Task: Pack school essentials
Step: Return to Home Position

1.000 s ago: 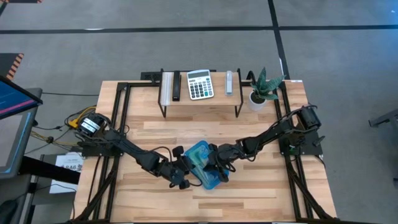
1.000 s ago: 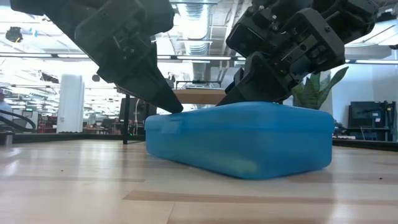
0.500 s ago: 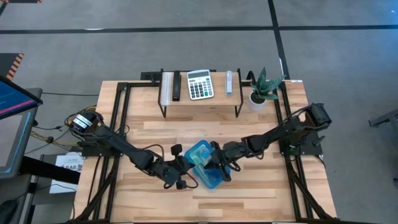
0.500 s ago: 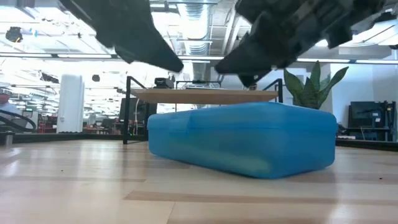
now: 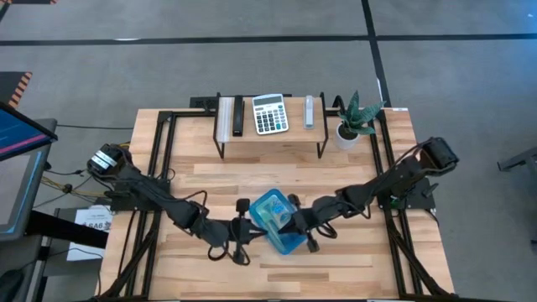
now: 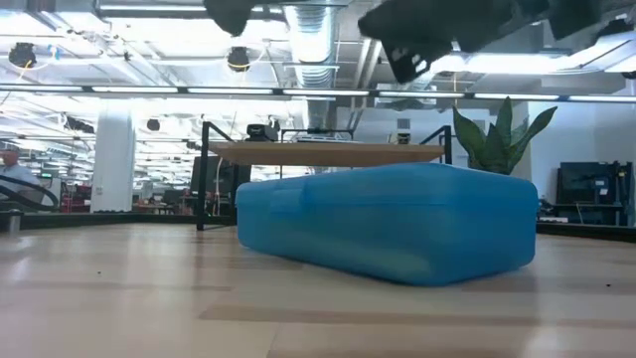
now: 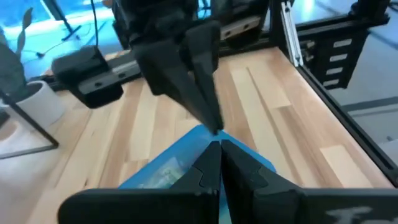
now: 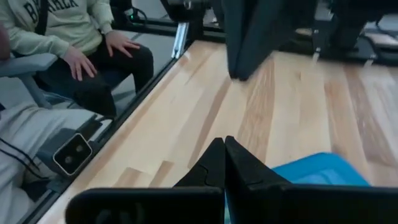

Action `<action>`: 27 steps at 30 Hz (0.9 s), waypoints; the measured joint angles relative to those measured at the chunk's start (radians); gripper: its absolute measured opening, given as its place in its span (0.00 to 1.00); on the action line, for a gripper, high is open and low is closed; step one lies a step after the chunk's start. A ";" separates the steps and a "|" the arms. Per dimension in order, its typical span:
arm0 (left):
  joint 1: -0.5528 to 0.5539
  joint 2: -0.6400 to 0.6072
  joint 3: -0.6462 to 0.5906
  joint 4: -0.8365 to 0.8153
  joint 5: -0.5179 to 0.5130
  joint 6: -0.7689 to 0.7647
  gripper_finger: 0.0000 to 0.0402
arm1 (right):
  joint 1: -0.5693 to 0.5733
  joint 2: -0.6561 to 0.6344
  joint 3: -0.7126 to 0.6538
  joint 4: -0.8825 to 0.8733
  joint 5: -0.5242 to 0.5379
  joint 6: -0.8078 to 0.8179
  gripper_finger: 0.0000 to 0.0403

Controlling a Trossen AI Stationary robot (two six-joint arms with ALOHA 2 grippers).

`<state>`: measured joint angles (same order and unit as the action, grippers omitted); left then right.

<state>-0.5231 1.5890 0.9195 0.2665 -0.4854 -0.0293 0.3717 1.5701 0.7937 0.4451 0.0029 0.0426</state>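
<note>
The translucent blue plastic case (image 5: 277,220) lies closed and flat on the wooden table (image 5: 210,180), near its middle. The school essentials are hidden; only pale shapes show faintly through the lid (image 7: 163,175). My left gripper (image 5: 255,225) hangs shut above the case's left end and also shows in the low view (image 6: 231,15) and its own wrist view (image 7: 219,152). My right gripper (image 5: 290,223) hangs shut above the case's right part, seen too in the low view (image 6: 412,60) and its own wrist view (image 8: 224,152). The two sets of fingertips point at each other, clear of the case.
A low shelf (image 5: 268,134) at the far edge carries a calculator (image 5: 270,113) and some small items. A potted plant (image 5: 354,124) stands beside it at the far right. A person (image 8: 74,43) sits next to the table. Bare wood lies around the case.
Both grippers have gone straight up off the case's lid, where their shut fingertips rested a second ago, and now hang well clear of it. My left gripper has rolled as it rose. Both have stayed shut. The case rests where it was.
</note>
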 joint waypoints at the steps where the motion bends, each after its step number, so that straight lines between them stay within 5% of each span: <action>1: 0.011 0.000 -0.016 0.033 0.018 0.010 0.00 | 0.000 -0.007 0.000 0.003 0.000 -0.002 0.03; 10: 0.088 -0.058 -0.119 0.097 0.090 -0.017 0.00 | 0.000 -0.039 -0.018 -0.044 0.037 -0.017 0.01; 27: 0.091 -0.599 -0.511 0.243 -0.115 0.012 0.00 | -0.008 -0.327 -0.210 -0.048 0.175 -0.035 0.02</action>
<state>-0.4319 0.9903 0.4080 0.5095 -0.6005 -0.0177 0.3641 1.2433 0.5839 0.3967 0.1779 0.0079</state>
